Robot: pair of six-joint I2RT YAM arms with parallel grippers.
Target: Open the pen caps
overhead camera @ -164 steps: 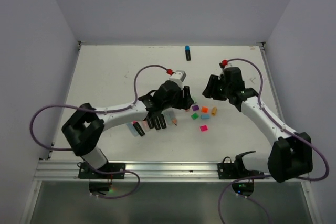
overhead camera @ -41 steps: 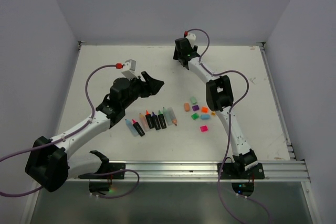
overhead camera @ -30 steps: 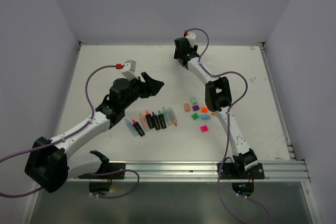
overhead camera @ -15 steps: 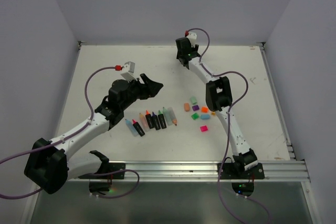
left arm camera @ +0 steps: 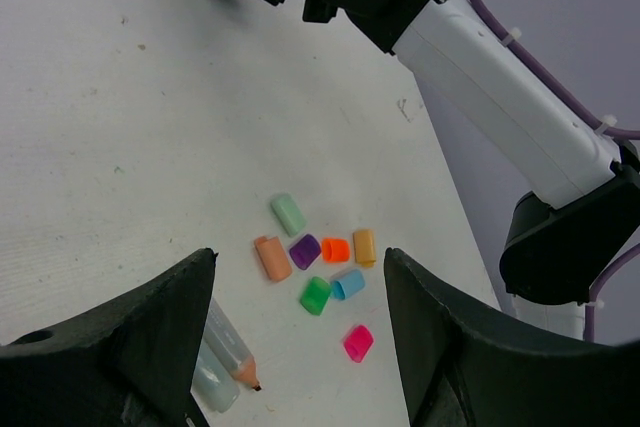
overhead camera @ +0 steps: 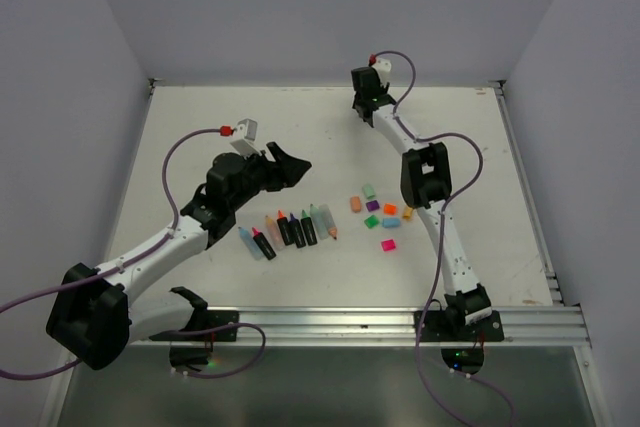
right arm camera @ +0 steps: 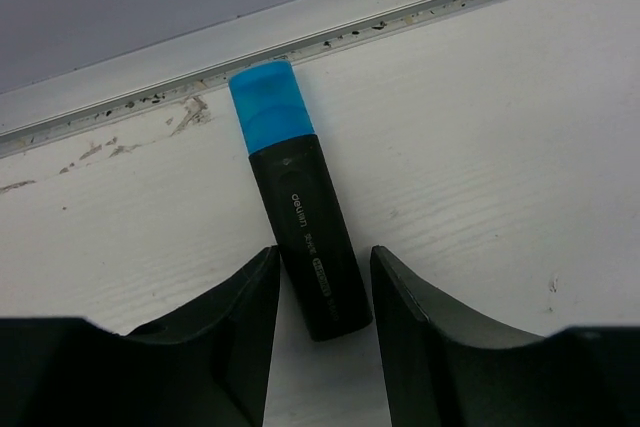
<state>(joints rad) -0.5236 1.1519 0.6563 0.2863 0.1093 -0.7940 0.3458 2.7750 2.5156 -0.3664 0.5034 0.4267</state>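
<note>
— What's at the left of the top view?
— The left fingers (overhead camera: pixel 293 166) are spread open above the table (overhead camera: pixel 200 137), holding nothing. Below them is a row of uncapped pens (overhead camera: pixel 290 230), and right of those lie loose pen caps (overhead camera: pixel 378 212).
— Upper centre?
— The right fingers (overhead camera: pixel 362 107) flank a black pen (right arm camera: pixel 315 247) with its blue cap (right arm camera: pixel 268 107) on. Gripping or not, I cannot tell.

Between the right jaws lies a pen (right arm camera: pixel 310 247) with a smooth black plastic barrel, dull in sheen, and a cap (right arm camera: pixel 270 107) of glossy, slightly see-through blue plastic. The table (right arm camera: pixel 500 147) under it is matt white, faintly grained and scuffed. Beyond the cap runs a brushed metal rail (right arm camera: pixel 400 7), grimy at its edge. Ahead of the left jaws, loose caps (left arm camera: pixel 304 250) are smooth bright plastic.
</note>
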